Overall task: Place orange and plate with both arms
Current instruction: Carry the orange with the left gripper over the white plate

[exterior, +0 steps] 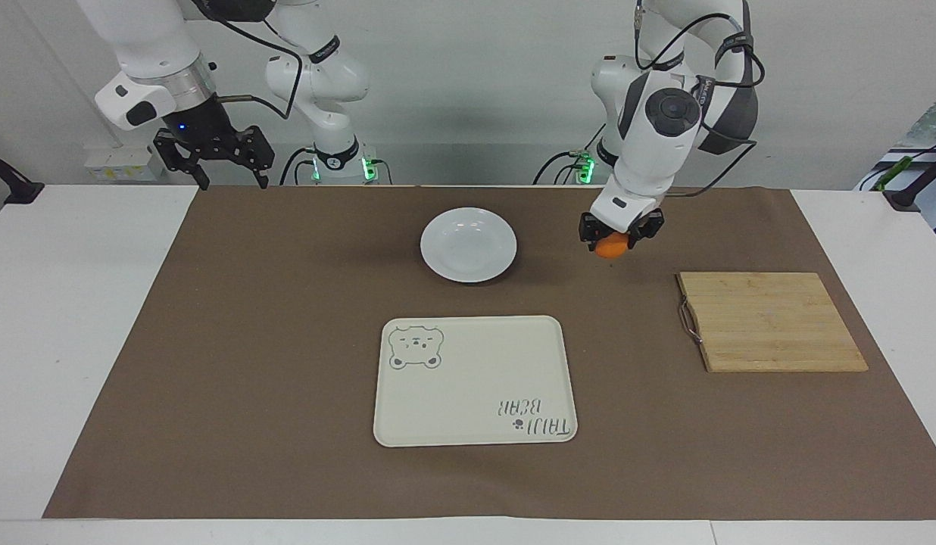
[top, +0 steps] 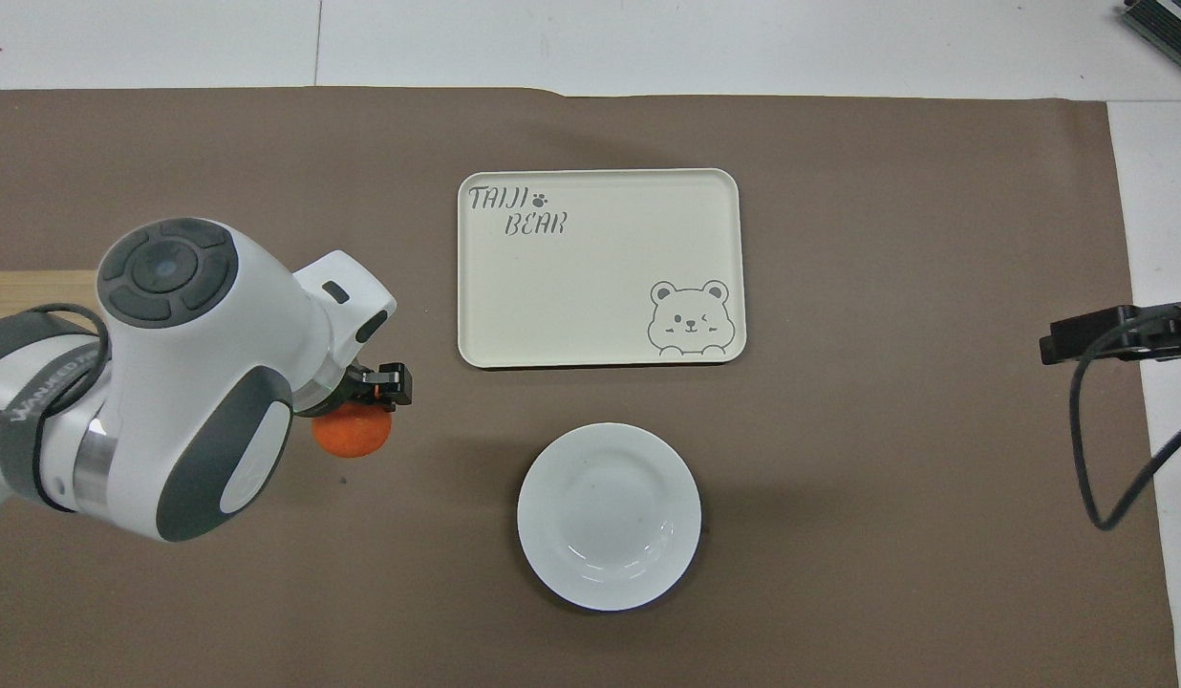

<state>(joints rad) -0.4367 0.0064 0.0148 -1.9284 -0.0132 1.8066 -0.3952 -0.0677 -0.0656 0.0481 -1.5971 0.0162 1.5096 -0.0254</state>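
light: bright, even, from above me | shadows: soft, on the brown paper mat [exterior: 286, 341] | glare: small glints on the glossy round white plate [top: 610, 516] | focus: sharp

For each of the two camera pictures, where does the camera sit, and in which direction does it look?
Facing view: high across the table, looking at the robots; both arms show, cut off by the top edge, the left gripper holding the orange in the air, the right gripper waiting open at the table's edge.
Overhead view: high above the robots' end, looking steeply down; the left gripper and its forearm show, and the right gripper's tip.
Shared: the orange, the plate, the tray, half a turn apart.
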